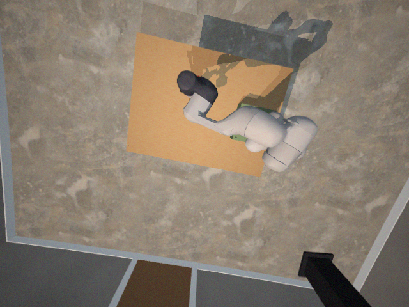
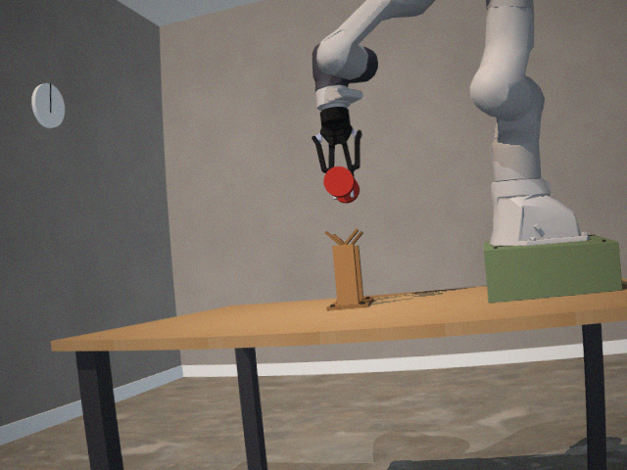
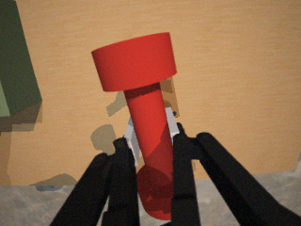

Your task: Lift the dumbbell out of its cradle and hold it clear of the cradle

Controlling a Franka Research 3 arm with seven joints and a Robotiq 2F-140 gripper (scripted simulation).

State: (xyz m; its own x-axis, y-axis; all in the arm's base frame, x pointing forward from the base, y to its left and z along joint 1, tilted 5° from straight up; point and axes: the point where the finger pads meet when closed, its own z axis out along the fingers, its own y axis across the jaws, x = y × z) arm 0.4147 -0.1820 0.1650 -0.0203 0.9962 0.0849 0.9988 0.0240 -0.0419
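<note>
You've got the gripper [image 2: 338, 169] clamped on the red dumbbell [image 2: 341, 184], fingers pressing the handle from both sides. In the wrist view the two black fingers sit either side of the handle [image 3: 150, 127], pale pads touching it, one head [image 3: 134, 61] out ahead and the other head low at the frame edge, partly shaded. In that view the dumbbell runs lengthwise away from the camera.

In the exterior view you see the dumbbell end-on, a red disc hanging under the black gripper, well above the wooden cradle [image 2: 347, 275]. There's open air between its lowest part and the V-shaped forks on top of the cradle. The cradle stands upright on the wooden table [image 2: 202, 328], touching nothing but the table. The dumbbell touches only the fingers; it looks roughly level, slightly skewed toward the camera.

The white arm [image 2: 506, 91] reaches over from its green base block [image 2: 598, 267] at the table's right end, wrist pointing straight down. From the top view the arm [image 1: 250, 126] covers the gripper and cradle; you only catch a tiny red sliver by the dark wrist [image 1: 195, 86]. The arm and hand touch neither table nor cradle.

Round clock [image 2: 48, 105] on the grey wall at left
</note>
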